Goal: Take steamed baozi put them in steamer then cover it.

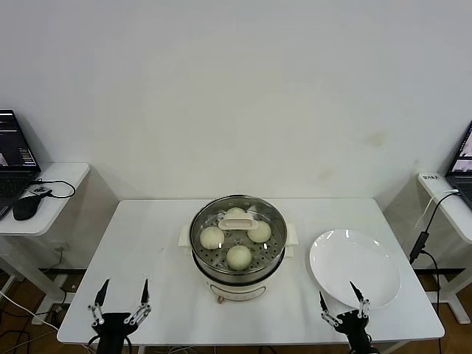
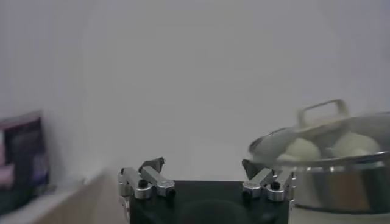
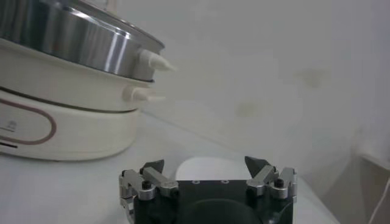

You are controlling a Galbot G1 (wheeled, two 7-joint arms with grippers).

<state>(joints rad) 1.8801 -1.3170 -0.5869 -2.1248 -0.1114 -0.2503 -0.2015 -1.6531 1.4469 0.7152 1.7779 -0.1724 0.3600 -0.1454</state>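
The steamer (image 1: 237, 259) stands at the table's middle on its white pot base. Several cream-white baozi (image 1: 238, 256) lie inside it. The clear glass cover (image 1: 221, 209) with its cream handle (image 1: 238, 220) sits on top of the steamer. My left gripper (image 1: 120, 293) is open and empty at the table's front left edge. My right gripper (image 1: 341, 295) is open and empty at the front right, by the plate. The left wrist view shows the covered steamer (image 2: 341, 176) with baozi (image 2: 303, 148) under the lid. The right wrist view shows the steamer's wall (image 3: 79, 42).
An empty white plate (image 1: 355, 267) lies right of the steamer and shows in the right wrist view (image 3: 207, 167). Side desks with laptops (image 1: 13, 155) stand at both sides. A mouse (image 1: 26, 207) lies on the left desk. A cable (image 1: 424, 236) hangs at the right.
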